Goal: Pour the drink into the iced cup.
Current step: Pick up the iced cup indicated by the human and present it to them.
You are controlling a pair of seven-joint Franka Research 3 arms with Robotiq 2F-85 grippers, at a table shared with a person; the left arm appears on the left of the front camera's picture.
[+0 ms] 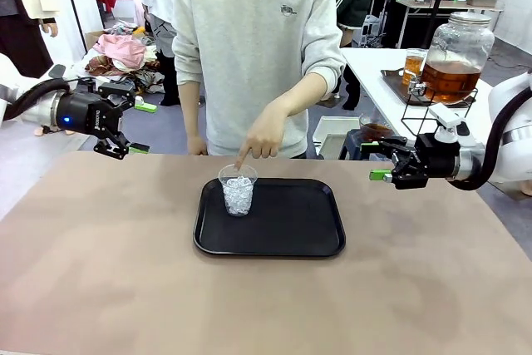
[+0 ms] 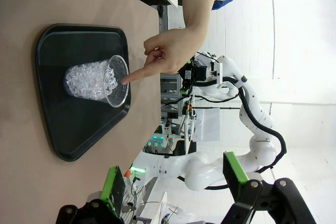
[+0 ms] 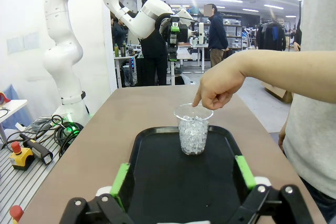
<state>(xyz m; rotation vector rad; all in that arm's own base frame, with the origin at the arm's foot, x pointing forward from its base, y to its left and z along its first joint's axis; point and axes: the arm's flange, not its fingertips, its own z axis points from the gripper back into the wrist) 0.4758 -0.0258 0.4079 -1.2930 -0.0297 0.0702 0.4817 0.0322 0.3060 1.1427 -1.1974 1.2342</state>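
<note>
A clear cup [image 1: 238, 189] full of white ice stands at the far left of a black tray [image 1: 291, 230]. A person's hand [image 1: 262, 135] points a finger down at the cup's rim. Amber drink shows in a big glass jar [image 1: 453, 79] and a small glass [image 1: 414, 64] on the side table at the back right. My left gripper [image 1: 141, 128] hangs open above the table's far left edge. My right gripper [image 1: 376, 160] hangs open to the right of the tray. In the wrist views the iced cup [image 2: 97, 81] [image 3: 193, 135] lies well beyond the open left gripper [image 2: 175, 182] and right gripper [image 3: 182, 177].
The person stands at the far side, just behind the tray. A clear cup [image 1: 374, 130] of amber-brown drink sits on a low stand beyond the table's far edge, close behind my right gripper. Brown tabletop [image 1: 100, 272] spreads around the tray [image 2: 79, 129] [image 3: 157, 182].
</note>
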